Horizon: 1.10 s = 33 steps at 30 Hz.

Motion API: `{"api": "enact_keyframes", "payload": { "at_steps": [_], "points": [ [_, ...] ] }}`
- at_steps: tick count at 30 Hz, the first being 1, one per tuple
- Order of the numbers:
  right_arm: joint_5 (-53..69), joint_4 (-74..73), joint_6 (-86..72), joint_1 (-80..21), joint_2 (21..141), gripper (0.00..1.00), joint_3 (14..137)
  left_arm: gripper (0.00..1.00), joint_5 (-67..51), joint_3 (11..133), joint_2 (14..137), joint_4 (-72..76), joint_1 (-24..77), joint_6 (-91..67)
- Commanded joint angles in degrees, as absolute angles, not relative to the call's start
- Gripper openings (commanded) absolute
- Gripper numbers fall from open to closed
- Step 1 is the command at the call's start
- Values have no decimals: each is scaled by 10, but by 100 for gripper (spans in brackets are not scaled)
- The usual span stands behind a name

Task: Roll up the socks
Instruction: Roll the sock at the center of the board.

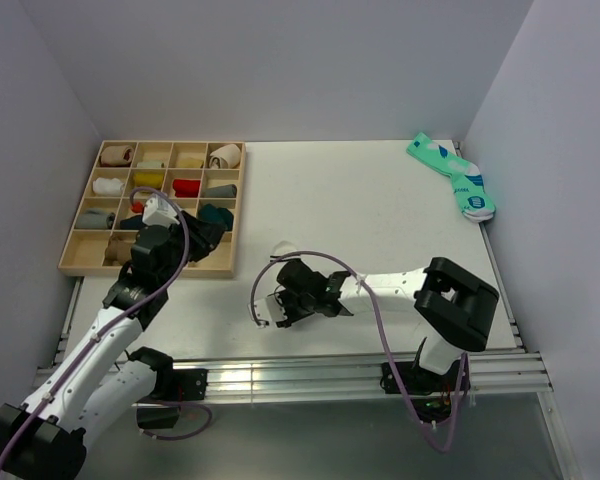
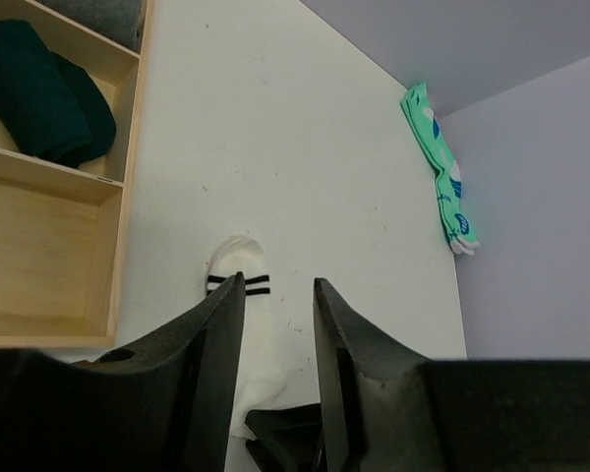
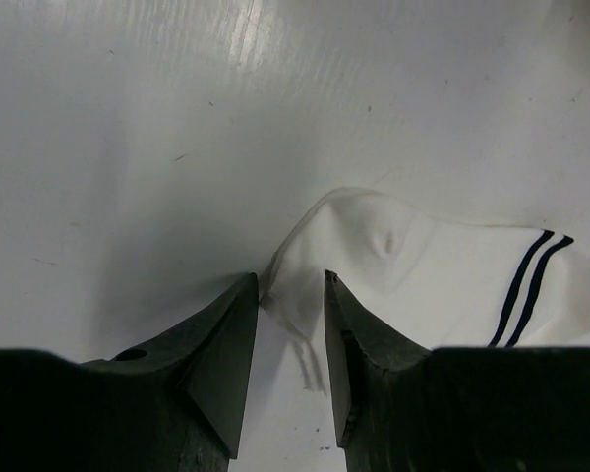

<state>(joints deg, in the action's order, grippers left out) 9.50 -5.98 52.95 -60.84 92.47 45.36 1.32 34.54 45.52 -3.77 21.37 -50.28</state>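
Roll barely started: right hand [image 3: 290, 278] half-open astride toe end of flat white fabric sock with dark cuff stripes [image 3: 423, 265], left hand [image 2: 278, 281] half-open, empty; next pinch and fold.

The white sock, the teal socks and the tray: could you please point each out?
white sock [image 3: 423, 261], right wrist view, on the plain fabric left of the stripes.
teal socks [image 1: 450, 175], top view, on the middle of the pair.
tray [image 1: 85, 267], top view, on its near rim.
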Motion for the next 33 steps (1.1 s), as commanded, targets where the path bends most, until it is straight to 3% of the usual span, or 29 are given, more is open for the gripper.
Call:
{"api": "enact_keyframes", "payload": {
  "at_steps": [1, 13, 22, 33],
  "points": [
    [125, -141, 534, -606, 953, 41, 487, 40, -12, 351, 458, -17, 210, -485],
    [171, -280, 515, -585, 1026, 39, 606, 40, -48, 360, 468, -27, 209, -468],
    [148, -265, 512, -577, 994, 46, 585, 40, -52, 356, 458, -37, 209, -465],
    [142, -279, 516, -569, 995, 48, 590, 41, -48, 364, 454, -55, 209, -463]
  ]
}}
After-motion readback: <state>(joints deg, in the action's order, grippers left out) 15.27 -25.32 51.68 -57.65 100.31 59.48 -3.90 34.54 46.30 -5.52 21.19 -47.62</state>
